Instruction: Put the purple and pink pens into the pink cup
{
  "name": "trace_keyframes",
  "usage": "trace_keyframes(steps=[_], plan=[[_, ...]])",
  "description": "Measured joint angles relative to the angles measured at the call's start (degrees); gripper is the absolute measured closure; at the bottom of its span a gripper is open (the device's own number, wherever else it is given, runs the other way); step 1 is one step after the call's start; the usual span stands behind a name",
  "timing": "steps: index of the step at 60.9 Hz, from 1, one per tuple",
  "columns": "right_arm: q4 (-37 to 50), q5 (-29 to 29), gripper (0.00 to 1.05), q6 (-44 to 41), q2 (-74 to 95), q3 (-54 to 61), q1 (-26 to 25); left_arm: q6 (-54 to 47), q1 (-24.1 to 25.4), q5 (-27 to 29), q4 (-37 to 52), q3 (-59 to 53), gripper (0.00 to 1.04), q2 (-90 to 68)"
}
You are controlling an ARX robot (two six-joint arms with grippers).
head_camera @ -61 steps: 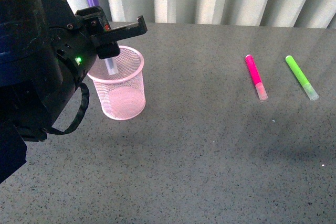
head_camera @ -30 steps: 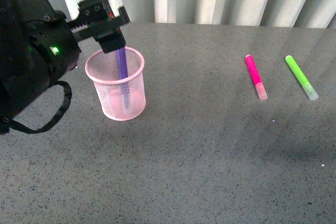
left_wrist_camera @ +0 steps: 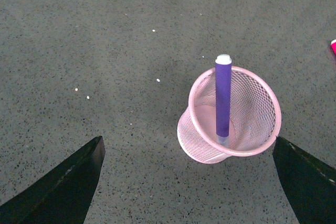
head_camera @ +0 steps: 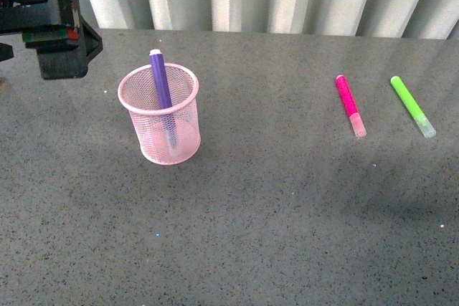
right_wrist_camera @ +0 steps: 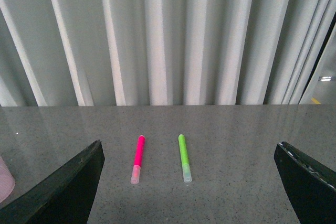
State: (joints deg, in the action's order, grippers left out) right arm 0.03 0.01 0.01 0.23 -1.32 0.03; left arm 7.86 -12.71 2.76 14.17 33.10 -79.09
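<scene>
purple pen in cup (tilted) | pink pen flat on table | left gripper spread, empty | right gripper spread, empty

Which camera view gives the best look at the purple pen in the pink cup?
The left wrist view: it looks down into the pink cup, showing the purple pen whole, leaning on the rim. The front view shows its lower part only through the mesh. The right wrist view misses it entirely.
</scene>
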Motion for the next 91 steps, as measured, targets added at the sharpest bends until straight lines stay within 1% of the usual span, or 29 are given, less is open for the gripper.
trace_keyframes(steps=[5,7,10,11,12,13,15,16,17,19,23,33,35,45,49,55,91], plan=[[0.0,0.0,0.07,0.0,0.0,0.0,0.0,-1.3,0.0,-0.1,-0.1,0.0,0.07,-0.1],[0.0,0.0,0.07,0.0,0.0,0.0,0.0,-2.2,-0.1,1.1,1.9,-0.7,0.08,-0.7],[0.0,0.0,0.07,0.0,0.0,0.0,0.0,-4.7,-0.1,7.1,19.3,-6.0,0.19,-2.8],[0.0,0.0,0.07,0.0,0.0,0.0,0.0,-5.2,0.2,7.9,27.2,-9.1,0.24,-3.3],[0.0,0.0,0.07,0.0,0.0,0.0,0.0,-5.6,0.5,7.8,31.7,-11.1,0.28,-3.3],[0.0,0.0,0.07,0.0,0.0,0.0,0.0,-6.0,1.0,7.8,38.2,-13.8,0.33,-3.5],[0.0,0.1,0.07,0.0,0.0,0.0,0.0,-6.4,1.7,7.7,45.3,-16.3,0.4,-3.3],[0.0,0.1,0.07,0.0,0.0,0.0,0.0,-6.5,2.3,7.4,48.9,-17.7,0.46,-2.5],[0.0,0.0,0.07,0.0,0.0,0.0,0.0,-6.6,2.7,7.1,50.2,-18.5,0.49,-1.7],[0.0,0.1,0.07,0.0,0.0,0.0,0.0,-6.8,3.4,6.5,50.8,-19.8,0.57,0.1],[0.0,0.0,0.07,0.0,0.0,0.0,0.0,-6.8,4.2,5.7,50.3,-21.7,0.67,2.8],[0.0,0.0,0.07,0.0,0.0,0.0,0.0,-7.2,6.1,3.4,46.3,-25.9,0.98,10.4],[0.0,0.0,0.07,0.0,0.0,0.0,0.0,-7.1,6.5,3.1,45.5,-26.5,1.01,11.9],[0.0,0.0,0.07,0.0,0.0,0.0,0.0,-7.4,8.0,1.9,40.7,-29.0,1.01,19.2],[0.0,0.0,0.07,0.0,0.0,0.0,0.0,-7.5,10.6,-2.1,38.1,-29.8,1.01,22.6],[0.0,0.1,0.07,0.0,0.0,0.0,0.0,-7.4,12.4,-2.4,34.5,-30.8,1.01,27.3],[0.0,0.0,0.07,0.0,0.0,0.0,0.0,-7.5,12.6,-2.6,12.9,-32.6,1.01,51.8]])
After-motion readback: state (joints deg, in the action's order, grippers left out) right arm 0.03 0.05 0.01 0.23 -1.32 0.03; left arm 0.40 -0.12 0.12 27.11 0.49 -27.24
